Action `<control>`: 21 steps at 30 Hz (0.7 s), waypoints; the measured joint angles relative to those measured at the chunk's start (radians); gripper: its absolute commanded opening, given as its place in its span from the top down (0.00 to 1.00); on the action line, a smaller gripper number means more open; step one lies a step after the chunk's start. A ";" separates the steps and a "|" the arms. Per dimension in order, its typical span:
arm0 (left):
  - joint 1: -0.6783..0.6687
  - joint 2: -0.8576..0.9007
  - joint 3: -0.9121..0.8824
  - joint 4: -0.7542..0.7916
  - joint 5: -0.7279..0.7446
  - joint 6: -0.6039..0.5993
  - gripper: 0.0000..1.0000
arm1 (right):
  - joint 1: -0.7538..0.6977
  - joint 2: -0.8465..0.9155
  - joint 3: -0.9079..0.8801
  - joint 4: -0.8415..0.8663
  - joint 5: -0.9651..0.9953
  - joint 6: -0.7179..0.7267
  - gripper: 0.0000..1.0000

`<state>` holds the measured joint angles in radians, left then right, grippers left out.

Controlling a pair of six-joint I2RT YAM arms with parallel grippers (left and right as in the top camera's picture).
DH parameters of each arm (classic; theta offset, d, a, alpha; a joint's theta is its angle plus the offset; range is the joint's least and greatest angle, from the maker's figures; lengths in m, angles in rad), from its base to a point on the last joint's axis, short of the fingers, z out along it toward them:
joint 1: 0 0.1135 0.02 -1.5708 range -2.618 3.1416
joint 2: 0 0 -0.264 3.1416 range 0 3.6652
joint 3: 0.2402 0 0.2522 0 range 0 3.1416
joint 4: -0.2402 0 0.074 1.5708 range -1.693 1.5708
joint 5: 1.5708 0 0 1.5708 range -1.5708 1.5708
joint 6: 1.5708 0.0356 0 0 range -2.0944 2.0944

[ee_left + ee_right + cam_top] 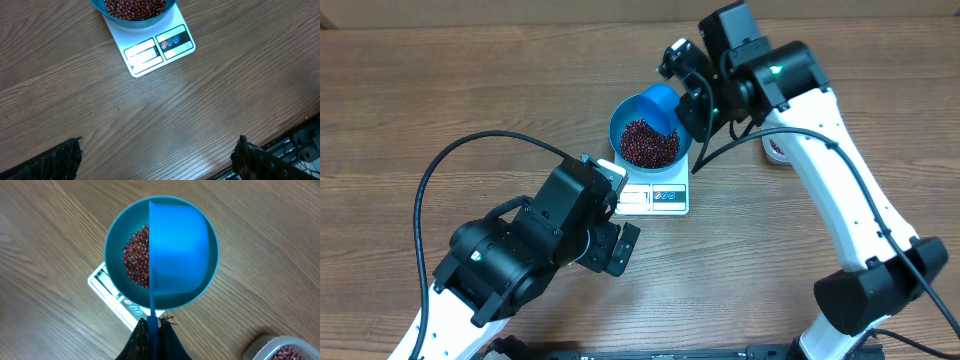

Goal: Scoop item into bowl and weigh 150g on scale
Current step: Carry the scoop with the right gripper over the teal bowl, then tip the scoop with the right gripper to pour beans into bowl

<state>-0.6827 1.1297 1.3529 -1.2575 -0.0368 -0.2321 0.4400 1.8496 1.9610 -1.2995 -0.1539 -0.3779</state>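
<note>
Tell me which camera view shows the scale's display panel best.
Left wrist: the scale lies large, its display and buttons unobstructed. Overhead shows them small. Right wrist shows only a corner under the bowl and scoop.

Counter (200,100): we are finding it lying open before the scale (150,52), beneath the spread left hand (157,150). Bowl (117,245): scoop (180,250) is covering half its mouth. Tub (280,349): standing nearby, rightward.
</note>
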 measured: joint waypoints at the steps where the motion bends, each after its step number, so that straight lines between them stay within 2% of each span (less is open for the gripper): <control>1: 0.000 0.000 0.000 0.000 0.000 0.000 0.00 | 0.010 0.012 -0.021 0.020 0.027 -0.008 0.96; 9: 0.000 0.000 0.000 0.000 0.000 0.000 0.01 | 0.027 0.031 -0.105 0.128 0.117 -0.041 0.96; 21: 0.000 0.000 0.000 0.000 0.000 0.000 0.01 | 0.027 0.031 -0.187 0.224 0.132 -0.067 0.96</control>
<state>-0.6827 1.1297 1.3529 -1.2575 -0.0368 -0.2321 0.4671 1.8809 1.7741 -1.0760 -0.0219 -0.4450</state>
